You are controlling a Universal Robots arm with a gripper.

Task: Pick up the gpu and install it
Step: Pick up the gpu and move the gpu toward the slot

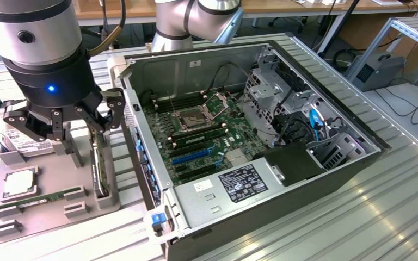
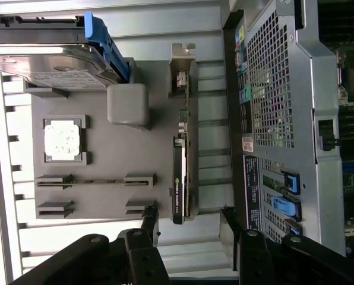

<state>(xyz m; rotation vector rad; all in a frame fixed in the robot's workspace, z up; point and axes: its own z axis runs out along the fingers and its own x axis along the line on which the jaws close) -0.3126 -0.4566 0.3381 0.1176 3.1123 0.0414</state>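
Computer parts sit on a grey tray [image 1: 56, 171] on the exterior view's left, right beside a big open computer case [image 1: 216, 62] that lies on its side on a ribbed metal table [image 1: 383, 217]. The gpu [image 1: 102, 168] stands up on its thin edge in a slot of the tray, on the side of the tray closest to the case. It is not in the case. The gripper [image 1: 63, 133] hangs over the tray, just above the gpu. Its two black fingers are spread wide apart and they hold nothing. In the wrist view the gripper [image 2: 189, 212] has one finger on each side of the line of the gpu [image 2: 180, 172], near its black end, but neither finger touches it. The silver bracket [image 2: 182, 65] is at the other end of the card, far from the fingers. More parts rest on the tray: a silver hard drive [image 2: 46, 65] with a white label, a square chip [image 2: 62, 141] in its own little frame, and a thin green memory stick [image 1: 38, 198]. Inside the case you can see the green main board [image 1: 202, 136] with its long slots. Blue clips [image 2: 282, 205] show on the back wall of the case, close to the gpu.
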